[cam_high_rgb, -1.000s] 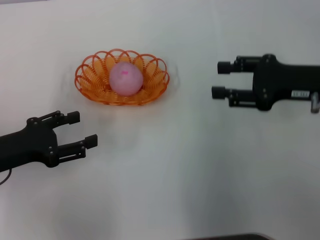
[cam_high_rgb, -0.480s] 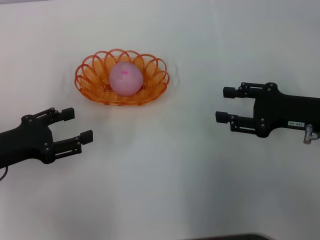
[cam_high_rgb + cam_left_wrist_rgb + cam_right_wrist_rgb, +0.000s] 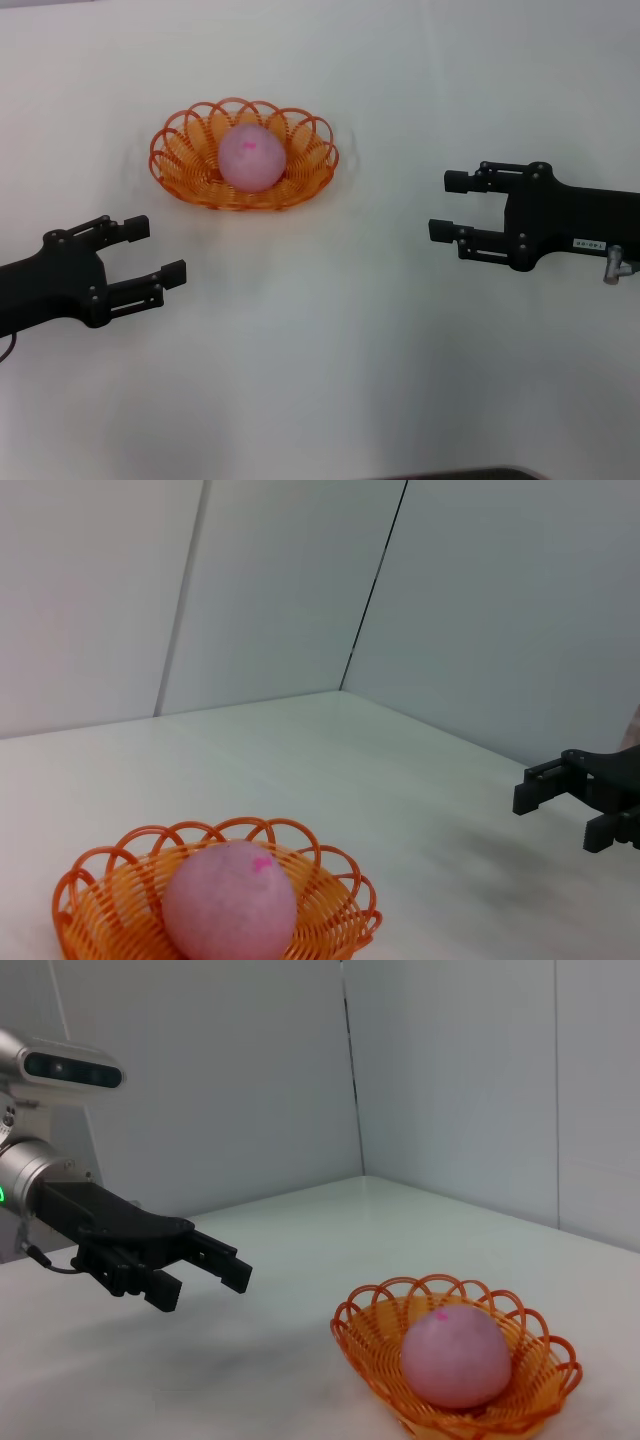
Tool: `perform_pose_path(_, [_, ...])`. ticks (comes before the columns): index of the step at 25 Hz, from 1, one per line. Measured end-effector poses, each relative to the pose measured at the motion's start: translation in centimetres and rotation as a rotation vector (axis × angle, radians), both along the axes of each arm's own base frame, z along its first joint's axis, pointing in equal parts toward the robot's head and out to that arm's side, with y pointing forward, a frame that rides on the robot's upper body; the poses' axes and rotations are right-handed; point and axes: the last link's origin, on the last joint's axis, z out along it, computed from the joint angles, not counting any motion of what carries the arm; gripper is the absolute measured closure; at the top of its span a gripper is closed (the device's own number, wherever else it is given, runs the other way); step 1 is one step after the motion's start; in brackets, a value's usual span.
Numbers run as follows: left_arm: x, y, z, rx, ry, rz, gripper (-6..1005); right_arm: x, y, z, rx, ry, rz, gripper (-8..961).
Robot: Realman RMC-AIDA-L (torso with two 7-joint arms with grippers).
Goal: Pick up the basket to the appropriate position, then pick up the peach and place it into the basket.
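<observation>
The orange wire basket [image 3: 186, 172] stands on the white table, far and left of centre. The pale-pink peach [image 3: 252, 158] sits inside it. Both also show in the left wrist view, basket [image 3: 100, 880] and peach [image 3: 229, 902], and in the right wrist view, basket [image 3: 372, 1352] and peach [image 3: 455, 1355]. My left gripper [image 3: 155, 252] is open and empty, near and to the left of the basket. My right gripper [image 3: 447, 206] is open and empty, well to the right of the basket. Neither touches it.
The white table [image 3: 320, 380] spreads around the basket. Pale walls stand behind it in the wrist views. A dark edge [image 3: 460, 474] shows at the near side of the table.
My right gripper has moved back toward me, down from beside the basket's level, then nearly stopped. My left gripper has drawn back slightly to the left. The basket and peach have not moved.
</observation>
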Motion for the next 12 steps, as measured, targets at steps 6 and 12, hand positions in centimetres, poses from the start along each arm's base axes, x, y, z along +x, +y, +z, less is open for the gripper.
perform_pose_path(6, [0.00,0.00,0.01,0.000,0.000,0.000,181,-0.04,0.08,0.03,0.004,0.002,0.000,293])
perform_pose_path(12, [0.00,0.00,0.01,0.000,0.000,0.000,181,-0.05,0.08,0.03,0.005,0.003,0.000,293])
